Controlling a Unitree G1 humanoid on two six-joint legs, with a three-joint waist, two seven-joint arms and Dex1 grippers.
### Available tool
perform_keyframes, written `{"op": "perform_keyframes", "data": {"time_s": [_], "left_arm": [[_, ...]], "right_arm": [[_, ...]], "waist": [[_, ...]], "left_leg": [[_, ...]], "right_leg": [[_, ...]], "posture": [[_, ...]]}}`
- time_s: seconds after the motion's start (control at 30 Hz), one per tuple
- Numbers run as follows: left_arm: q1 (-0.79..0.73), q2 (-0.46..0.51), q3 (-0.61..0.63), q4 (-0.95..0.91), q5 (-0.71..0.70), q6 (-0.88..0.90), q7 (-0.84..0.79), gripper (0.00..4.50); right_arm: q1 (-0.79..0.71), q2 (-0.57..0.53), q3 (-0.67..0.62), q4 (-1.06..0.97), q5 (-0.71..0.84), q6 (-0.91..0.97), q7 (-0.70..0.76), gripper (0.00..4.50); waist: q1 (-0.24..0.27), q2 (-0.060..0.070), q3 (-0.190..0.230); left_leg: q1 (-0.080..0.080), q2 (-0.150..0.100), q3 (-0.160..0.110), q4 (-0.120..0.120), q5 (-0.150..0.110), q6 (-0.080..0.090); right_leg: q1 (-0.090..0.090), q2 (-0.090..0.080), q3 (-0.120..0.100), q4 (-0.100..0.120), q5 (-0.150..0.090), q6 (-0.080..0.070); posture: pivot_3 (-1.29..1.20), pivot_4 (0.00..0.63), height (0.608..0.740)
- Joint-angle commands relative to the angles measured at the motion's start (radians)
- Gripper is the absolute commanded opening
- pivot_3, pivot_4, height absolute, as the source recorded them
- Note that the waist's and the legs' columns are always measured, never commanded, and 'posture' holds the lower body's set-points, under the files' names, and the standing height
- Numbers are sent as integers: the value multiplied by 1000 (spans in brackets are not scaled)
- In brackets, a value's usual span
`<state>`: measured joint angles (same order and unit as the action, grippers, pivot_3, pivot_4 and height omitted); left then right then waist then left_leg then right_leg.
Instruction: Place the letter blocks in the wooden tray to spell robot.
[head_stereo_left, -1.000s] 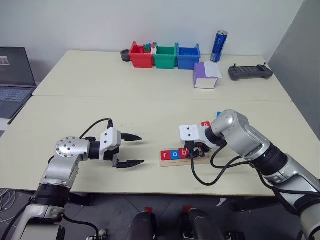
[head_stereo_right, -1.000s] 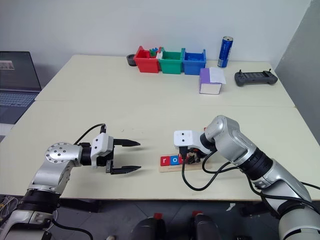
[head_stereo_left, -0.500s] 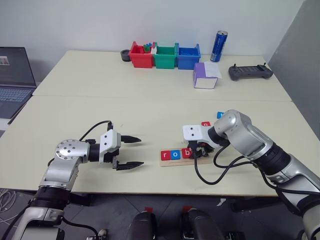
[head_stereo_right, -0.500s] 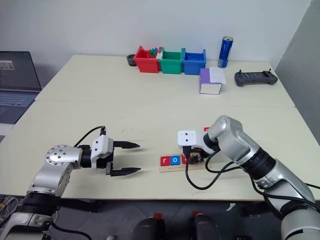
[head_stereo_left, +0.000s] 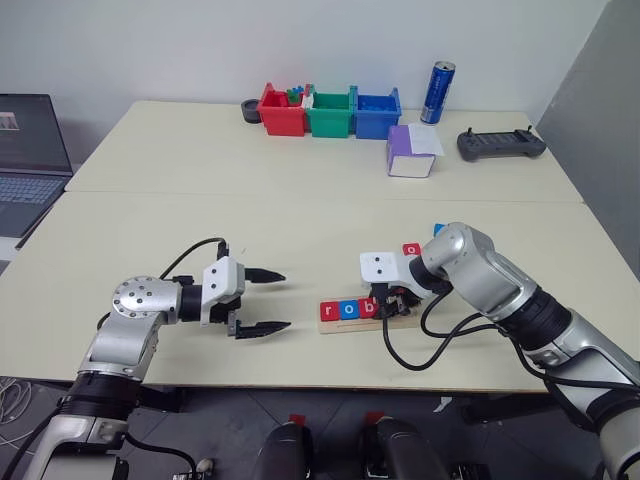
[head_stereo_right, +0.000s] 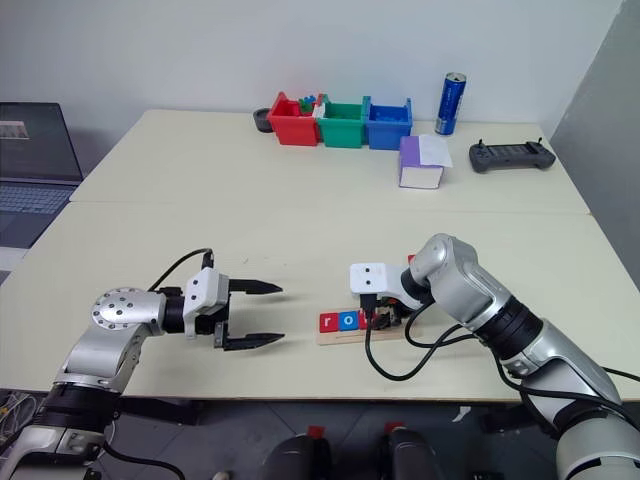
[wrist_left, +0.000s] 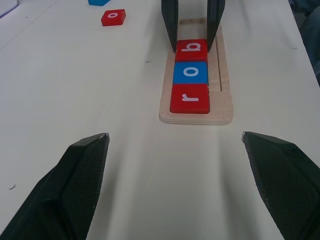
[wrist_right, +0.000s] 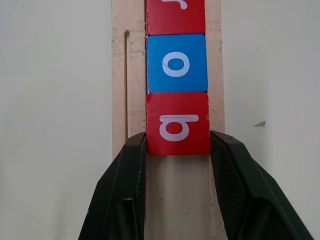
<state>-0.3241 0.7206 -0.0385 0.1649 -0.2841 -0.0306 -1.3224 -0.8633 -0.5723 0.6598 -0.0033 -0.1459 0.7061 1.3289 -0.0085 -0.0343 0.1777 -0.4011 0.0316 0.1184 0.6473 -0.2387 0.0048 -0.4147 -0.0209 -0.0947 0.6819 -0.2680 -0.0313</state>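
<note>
Red b block (wrist_right: 177, 123) sits third in the wooden tray (wrist_left: 224, 86), and my right gripper (wrist_right: 178, 150) has its two black fingers pressed on both sides of it. If I lift before letting go, I think the block comes up too. If I open crooked, I could bump it and push the blue o block (wrist_right: 177, 63) and red r block (wrist_left: 190, 98) out of line. My left gripper (head_stereo_left: 266, 300) hangs spread wide over the table (head_stereo_left: 200, 215) near the tray, holding nothing. One more red o block (wrist_left: 113, 17) lies on the table beside a blue block (wrist_left: 99, 2), well apart from the tray. Far back stand a red bin (head_stereo_left: 281, 112) with small bits in it, a green bin (head_stereo_left: 330, 113) and a blue bin (head_stereo_left: 376, 113)
</note>
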Motion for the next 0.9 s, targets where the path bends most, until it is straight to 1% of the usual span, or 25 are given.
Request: {"op": "perform_keyframes", "data": {"time_s": [0.03, 0.1, 0.23, 0.27, 0.33, 0.4, 0.5, 0.63, 0.7, 0.77, 0.83, 0.9], "left_arm": [[4, 14, 11, -40, -10, 6, 4, 4500], [2, 15, 13, -33, -10, 4, 2, 4500], [3, 15, 16, -3, -6, -19, -7, 4500], [5, 14, 16, 6, -4, -27, -8, 4500], [11, 12, 16, 13, -3, -40, -9, 4500], [18, 11, 15, 16, -3, -50, -10, 4500], [23, 12, 15, 25, -4, -64, -13, 4500], [16, 12, 14, 46, -5, -73, -23, 4500], [7, 7, 9, 60, -2, -78, -29, 4500], [-7, 2, 4, 73, -1, -80, -33, 4500], [-20, 1, 1, 81, -3, -78, -39, 4500], [-29, 1, -1, 88, -2, -80, -46, 4500]], "right_arm": [[-12, -2, -4, -12, -2, -15, 1, 2186], [-12, -8, -4, -18, 1, -16, 8, 2801], [-16, -17, -20, -44, 15, -7, 21, 4210], [-22, -25, -35, -58, 27, 1, 26, 4459], [-32, -48, -81, -90, 53, 22, 33, 4459], [-30, -85, -153, -129, 87, 58, 25, 4459], [4, -137, -299, -193, 160, 163, -10, 4459], [132, -128, -552, -266, 221, 320, -176, 4459], [200, -103, -614, -281, 207, 417, -290, 4459], [246, -42, -654, -277, 168, 500, -440, 4459], [258, 73, -719, -278, 141, 566, -595, 4459], [261, 180, -768, -281, 120, 587, -725, 4459]], "waist": [[0, 0, 0], [0, 0, 0], [0, 0, 0], [0, 0, 0], [0, 0, 0], [1, 0, 0], [4, 0, 0], [7, -1, -1], [6, -1, -1], [3, -1, -1], [-2, -1, 0], [-8, -1, 0]], "left_leg": [[0, 0, 0, 0, 0, 0], [0, 0, 0, 0, 0, 0], [0, 0, 0, 0, 0, 0], [0, 0, 0, 0, 0, 0], [0, 0, 0, 0, 0, 0], [0, 0, 0, 0, 0, 0], [-1, 0, 0, 0, 0, 0], [-1, 0, -1, -1, 0, 0], [-1, 0, -1, -1, -1, 0], [-1, 0, -1, -1, -1, 0], [-1, 0, -1, -1, 0, 0], [-1, 1, 0, -2, 1, -3]], "right_leg": [[0, 0, 0, 0, 0, 0], [0, 0, 0, 0, 0, 0], [0, 0, 0, 0, 0, 0], [0, 0, 0, 0, 0, 0], [0, 0, 0, 0, 0, 0], [0, 0, 0, 0, 0, 0], [0, 0, 0, -1, 0, 0], [0, 0, -1, -2, 1, -2], [0, -1, -1, -1, 1, -3], [0, -1, -1, -1, 1, -3], [-1, 0, -1, 0, 1, -3], [-2, 0, -1, 1, 1, -3]], "posture": [[0, 150, 740], [0, 150, 740], [0, 150, 740], [0, 150, 740], [0, 150, 740], [0, 150, 740], [0, 150, 740], [0, 150, 740], [0, 150, 740], [0, 150, 740], [0, 150, 740], [0, 150, 740]]}}
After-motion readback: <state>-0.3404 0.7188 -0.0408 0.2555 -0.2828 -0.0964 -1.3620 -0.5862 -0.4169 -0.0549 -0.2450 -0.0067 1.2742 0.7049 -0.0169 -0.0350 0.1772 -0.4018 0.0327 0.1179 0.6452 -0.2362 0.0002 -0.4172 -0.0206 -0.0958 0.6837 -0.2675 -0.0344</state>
